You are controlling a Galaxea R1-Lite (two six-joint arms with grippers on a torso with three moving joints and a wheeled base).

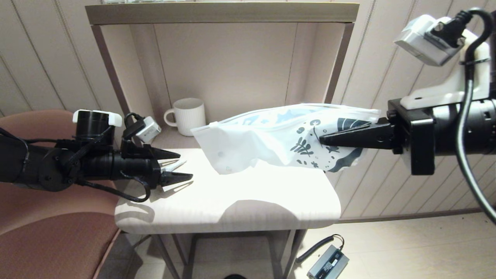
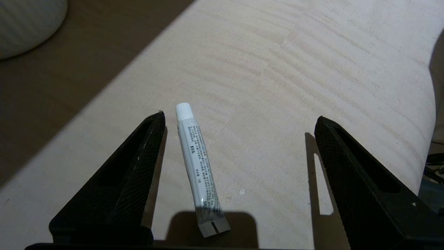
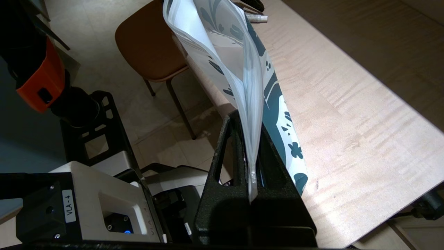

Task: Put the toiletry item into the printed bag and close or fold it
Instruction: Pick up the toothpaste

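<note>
The toiletry item (image 1: 173, 166) (image 2: 199, 170) is a slim white tube with small print, lying flat on the pale table (image 1: 252, 193). My left gripper (image 1: 186, 166) (image 2: 240, 117) is open at the table's left end, its fingers on either side of the tube and not touching it; the tube lies nearer one finger. My right gripper (image 1: 322, 140) (image 3: 247, 119) is shut on the printed bag (image 1: 271, 135) (image 3: 222, 45), pinching its dark-blue printed end. The bag hangs in the air above the table's back right, its plain white end pointing toward the left gripper.
A white ribbed mug (image 1: 189, 116) (image 2: 24, 24) stands in the alcove behind the table's left part. A brown chair (image 1: 46, 232) is beside the table on the left. A grey power brick (image 1: 327, 263) lies on the floor at lower right.
</note>
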